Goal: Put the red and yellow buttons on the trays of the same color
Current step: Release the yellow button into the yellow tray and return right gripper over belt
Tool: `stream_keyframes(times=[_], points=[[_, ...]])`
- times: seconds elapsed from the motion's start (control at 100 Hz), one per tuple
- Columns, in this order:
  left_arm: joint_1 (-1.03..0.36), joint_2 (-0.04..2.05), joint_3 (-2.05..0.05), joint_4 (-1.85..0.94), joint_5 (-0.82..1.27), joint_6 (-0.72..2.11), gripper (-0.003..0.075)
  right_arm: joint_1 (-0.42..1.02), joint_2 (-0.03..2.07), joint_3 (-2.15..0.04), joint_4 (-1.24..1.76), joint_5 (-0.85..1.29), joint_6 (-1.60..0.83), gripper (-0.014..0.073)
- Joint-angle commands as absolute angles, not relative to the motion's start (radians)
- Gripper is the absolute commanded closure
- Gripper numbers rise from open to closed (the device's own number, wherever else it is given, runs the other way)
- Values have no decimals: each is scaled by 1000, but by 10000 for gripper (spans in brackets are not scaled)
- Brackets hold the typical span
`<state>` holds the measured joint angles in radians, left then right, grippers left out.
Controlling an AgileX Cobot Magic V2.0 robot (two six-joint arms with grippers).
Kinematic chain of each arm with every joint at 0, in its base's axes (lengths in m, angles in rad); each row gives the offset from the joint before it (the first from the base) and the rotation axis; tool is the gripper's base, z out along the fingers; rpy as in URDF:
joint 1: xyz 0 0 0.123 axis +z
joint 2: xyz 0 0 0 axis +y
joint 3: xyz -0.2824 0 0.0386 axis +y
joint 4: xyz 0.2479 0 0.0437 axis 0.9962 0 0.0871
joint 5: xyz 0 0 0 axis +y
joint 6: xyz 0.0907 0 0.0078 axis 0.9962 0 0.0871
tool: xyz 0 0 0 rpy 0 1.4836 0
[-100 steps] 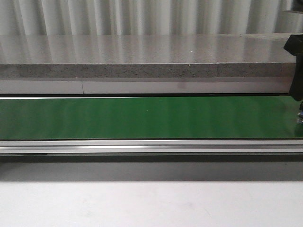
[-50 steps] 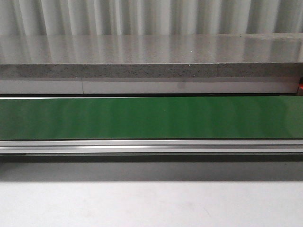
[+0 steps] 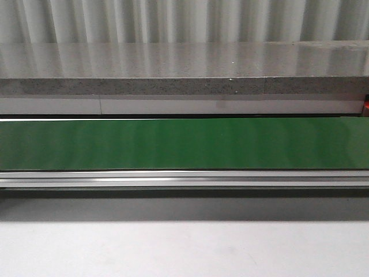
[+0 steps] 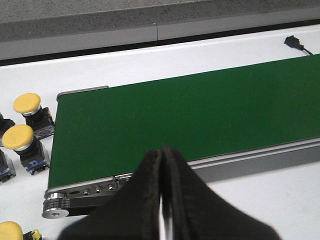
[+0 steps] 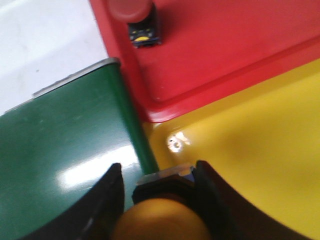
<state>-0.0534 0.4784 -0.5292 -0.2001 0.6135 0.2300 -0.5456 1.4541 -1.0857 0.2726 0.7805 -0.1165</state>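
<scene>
No readable writing or brand anywhere; the small label on the red button's base is too blurred to make out.

Counting now. In the left wrist view, three yellow buttons stand on the white counter (image 4: pixel 150 60) off the end of the green conveyor belt (image 4: pixel 190 120): one farthest from the camera (image 4: pixel 27 103), one just beside it (image 4: pixel 18 137), and a third (image 4: pixel 10 231) cut off at the picture's edge. Dark bases of other buttons peek in at that same edge, too cropped to count. A black plug (image 4: pixel 292 42) lies on the counter beyond the belt.

The left end effector (image 4: pixel 162 200) hovers over the near rail of the belt with its black fingers pressed together, nothing between them. The yellow buttons sit well apart from it, off to the side.

Over to the right wrist view: one red tray (image 5: pixel 240 55), one yellow tray (image 5: pixel 250 155), touching edge to edge at the belt's end. One red button (image 5: pixel 135 12) stands in the red tray. The right end effector (image 5: pixel 160 200) grips one yellow button (image 5: pixel 160 220), its dark base clamped between the fingers, poised over the corner where belt meets yellow tray.

The front view shows only the long belt, bare, with a grey stone ledge (image 3: pixel 173 66) behind.
</scene>
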Motion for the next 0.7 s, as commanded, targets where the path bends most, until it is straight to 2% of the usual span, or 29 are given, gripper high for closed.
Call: stream_keyframes(times=[0.0, 0.69], points=[[-63, 482, -555, -213, 539, 225, 740, -574, 1450, -1108, 284, 734, -115, 327], [-63, 482, -555, -213, 539, 225, 740, -586, 1685, -1108, 381, 581, -113, 327]])
